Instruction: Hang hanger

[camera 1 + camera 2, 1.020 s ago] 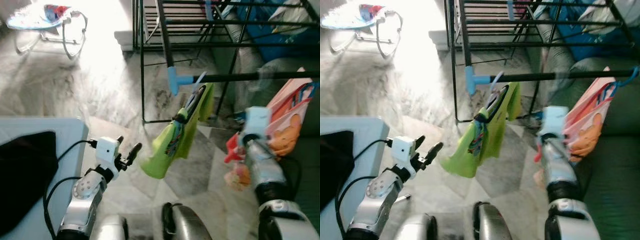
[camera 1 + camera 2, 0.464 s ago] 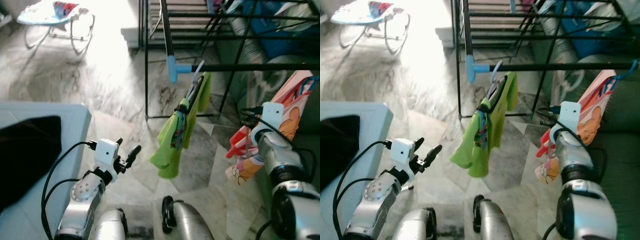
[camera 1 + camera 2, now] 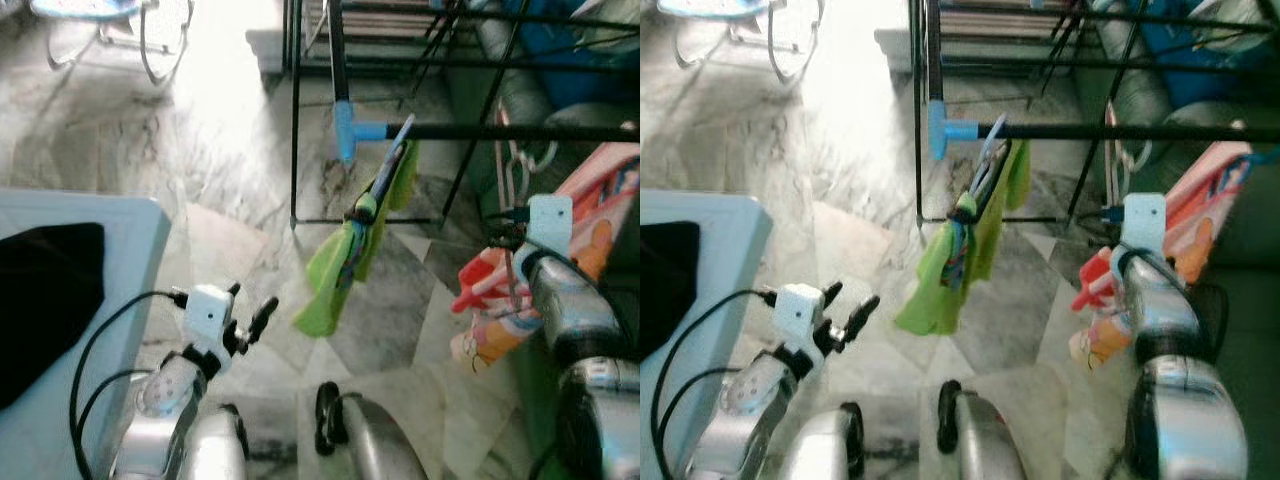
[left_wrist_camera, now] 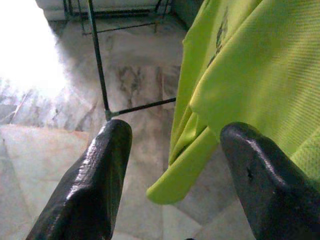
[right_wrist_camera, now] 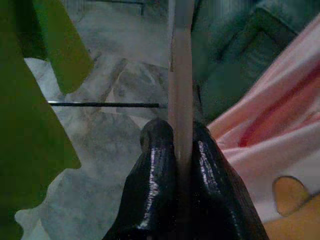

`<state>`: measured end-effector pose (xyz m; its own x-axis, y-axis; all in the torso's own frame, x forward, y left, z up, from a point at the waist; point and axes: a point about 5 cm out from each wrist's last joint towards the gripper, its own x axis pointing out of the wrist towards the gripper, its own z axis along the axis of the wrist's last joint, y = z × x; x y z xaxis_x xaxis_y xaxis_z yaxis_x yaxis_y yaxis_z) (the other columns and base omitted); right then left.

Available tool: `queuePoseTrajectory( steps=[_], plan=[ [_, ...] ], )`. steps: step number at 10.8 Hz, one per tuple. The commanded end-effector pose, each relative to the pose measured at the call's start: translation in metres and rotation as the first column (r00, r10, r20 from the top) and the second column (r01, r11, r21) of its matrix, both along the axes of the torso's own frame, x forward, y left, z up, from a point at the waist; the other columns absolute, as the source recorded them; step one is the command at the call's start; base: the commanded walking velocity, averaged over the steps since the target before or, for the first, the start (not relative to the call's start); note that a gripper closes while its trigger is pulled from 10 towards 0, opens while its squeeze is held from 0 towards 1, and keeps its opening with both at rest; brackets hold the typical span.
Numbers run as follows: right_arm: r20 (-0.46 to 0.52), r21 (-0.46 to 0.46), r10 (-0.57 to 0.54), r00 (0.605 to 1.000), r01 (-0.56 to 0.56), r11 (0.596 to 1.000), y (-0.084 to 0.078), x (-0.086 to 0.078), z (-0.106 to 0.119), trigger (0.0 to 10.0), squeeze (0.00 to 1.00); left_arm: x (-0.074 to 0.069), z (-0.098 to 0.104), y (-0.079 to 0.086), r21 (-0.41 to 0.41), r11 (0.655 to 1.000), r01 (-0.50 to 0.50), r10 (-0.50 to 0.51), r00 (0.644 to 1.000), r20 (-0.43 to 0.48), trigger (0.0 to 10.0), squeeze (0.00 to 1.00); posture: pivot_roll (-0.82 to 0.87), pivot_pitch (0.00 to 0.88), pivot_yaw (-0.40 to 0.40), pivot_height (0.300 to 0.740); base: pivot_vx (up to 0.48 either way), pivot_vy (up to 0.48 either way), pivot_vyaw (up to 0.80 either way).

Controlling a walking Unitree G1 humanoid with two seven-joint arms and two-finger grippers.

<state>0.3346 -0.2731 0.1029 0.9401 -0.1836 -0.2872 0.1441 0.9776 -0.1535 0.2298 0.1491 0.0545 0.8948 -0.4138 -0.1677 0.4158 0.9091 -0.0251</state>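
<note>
Right gripper (image 5: 182,150) is pinching shut on an empty pale plastic hanger (image 5: 180,75) in front of the pink printed garment (image 3: 590,235), just below the black metal rack rail (image 3: 520,131). Hook position is probably unclear; misjudging it risks a drop. Left gripper (image 4: 172,165) is idling, fingers spread, near the lime-green shirt (image 4: 250,75).

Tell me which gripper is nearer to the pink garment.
The right. The right gripper is beside the pink garment, jaws shut on an empty hanger. The left gripper hangs open to the left of the green shirt.
</note>
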Motion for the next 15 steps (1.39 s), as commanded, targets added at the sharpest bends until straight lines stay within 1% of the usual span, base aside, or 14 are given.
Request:
queuePoseTrajectory(
  steps=[1, 3, 4, 5, 6, 7, 8, 9, 10, 11, 12, 13, 14, 15],
  plan=[
    [0.038, -0.003, 0.006, 0.999, -0.006, 1.000, 0.002, -0.005, 0.003, 10.0, 0.00, -0.006, -0.003, -0.001, 0.007, 1.000, 0.006, -0.006, 1.000, -0.025, 10.0, 0.00, 0.02, 0.296, -0.094, 0.740, 0.000, 0.000, 0.00],
    [0.087, -0.014, 0.067, 0.994, -0.066, 0.998, 0.029, -0.043, -0.012, 10.0, 0.00, -0.015, -0.002, 0.004, 0.018, 1.000, -0.011, 0.011, 0.999, -0.033, 10.0, 0.00, 0.01, 0.326, -0.073, 0.740, 0.000, 0.000, 0.00],
    [0.103, 0.010, 0.067, 0.992, -0.068, 0.998, 0.039, -0.063, -0.020, 10.0, 0.00, -0.023, -0.004, 0.006, 0.032, 0.999, -0.017, 0.018, 0.999, -0.037, 10.0, 0.00, 0.00, 0.336, -0.067, 0.740, 0.000, 0.000, 0.00],
    [0.171, 0.050, 0.040, 0.984, -0.049, 0.998, 0.047, -0.082, -0.017, 10.0, 0.00, -0.028, -0.002, 0.012, 0.037, 0.998, -0.049, 0.051, 0.998, -0.033, 10.0, 0.00, 0.00, 0.345, -0.058, 0.740, 0.000, 0.000, 0.00],
    [0.199, 0.057, 0.033, 0.980, -0.046, 0.997, 0.048, -0.081, -0.011, 10.0, 0.00, -0.028, -0.001, 0.014, 0.039, 0.998, -0.048, 0.050, 0.998, -0.033, 10.0, 0.00, 0.00, 0.348, -0.055, 0.740, 0.000, 0.000, 0.00],
    [0.250, 0.045, 0.037, 0.968, -0.050, 0.998, 0.046, -0.071, 0.004, 10.0, 0.00, -0.030, 0.002, 0.018, 0.046, 0.998, -0.042, 0.043, 0.999, -0.030, 10.0, 0.00, 0.00, 0.351, -0.049, 0.740, 0.000, 0.000, 0.00],
    [0.306, 0.027, 0.021, 0.952, -0.031, 0.999, 0.032, -0.054, 0.028, 10.0, 0.00, -0.037, 0.006, 0.025, 0.057, 0.997, -0.053, 0.055, 0.998, -0.033, 10.0, 0.00, 0.01, 0.354, -0.048, 0.740, 0.000, 0.000, 0.00],
    [0.330, 0.011, 0.027, 0.943, -0.033, 0.999, 0.027, -0.047, 0.038, 10.0, 0.00, -0.040, 0.006, 0.027, 0.062, 0.996, -0.057, 0.060, 0.998, -0.033, 10.0, 0.00, 0.03, 0.360, -0.048, 0.740, 0.000, 0.000, 0.00],
    [0.343, 0.010, 0.020, 0.939, -0.025, 1.000, 0.024, -0.045, 0.042, 10.0, 0.00, -0.042, 0.007, 0.027, 0.065, 0.996, -0.060, 0.062, 0.998, -0.031, 10.0, 0.00, 0.04, 0.357, -0.049, 0.740, 0.000, 0.000, 0.00],
    [0.332, -0.001, 0.019, 0.943, -0.019, 1.000, 0.018, -0.035, 0.049, 10.0, 0.00, -0.043, 0.012, 0.027, 0.066, 0.995, -0.071, 0.073, 0.997, -0.016, 10.0, 0.00, 0.04, 0.355, -0.050, 0.740, 0.000, 0.000, 0.00],
    [0.278, -0.004, 0.026, 0.960, -0.026, 1.000, 0.014, -0.026, 0.047, 10.0, 0.00, -0.039, 0.015, 0.030, 0.082, 0.989, -0.127, 0.125, 0.992, 0.022, 10.0, 0.00, 0.05, 0.348, -0.050, 0.740, 0.000, 0.000, 0.00],
    [0.169, 0.064, 0.005, 0.986, -0.016, 0.998, 0.008, -0.012, 0.040, 10.0, 0.00, -0.031, 0.017, 0.034, 0.126, 0.970, -0.207, 0.198, 0.977, 0.079, 10.0, 0.00, 0.05, 0.343, -0.053, 0.740, 0.000, 0.000, 0.00],
    [0.086, 0.100, 0.013, 0.996, -0.022, 0.995, 0.005, -0.006, 0.034, 10.0, 0.00, -0.029, 0.016, 0.035, 0.133, 0.964, -0.230, 0.222, 0.972, 0.075, 10.0, 0.00, 0.06, 0.339, -0.057, 0.740, 0.000, 0.000, 0.00],
    [0.028, 0.140, 0.034, 0.999, -0.038, 0.989, 0.002, 0.000, 0.028, 10.0, 0.00, -0.028, 0.017, 0.034, 0.130, 0.966, -0.224, 0.216, 0.974, 0.075, 10.0, 0.00, 0.06, 0.333, -0.063, 0.740, 0.000, 0.000, 0.00]
  ],
)
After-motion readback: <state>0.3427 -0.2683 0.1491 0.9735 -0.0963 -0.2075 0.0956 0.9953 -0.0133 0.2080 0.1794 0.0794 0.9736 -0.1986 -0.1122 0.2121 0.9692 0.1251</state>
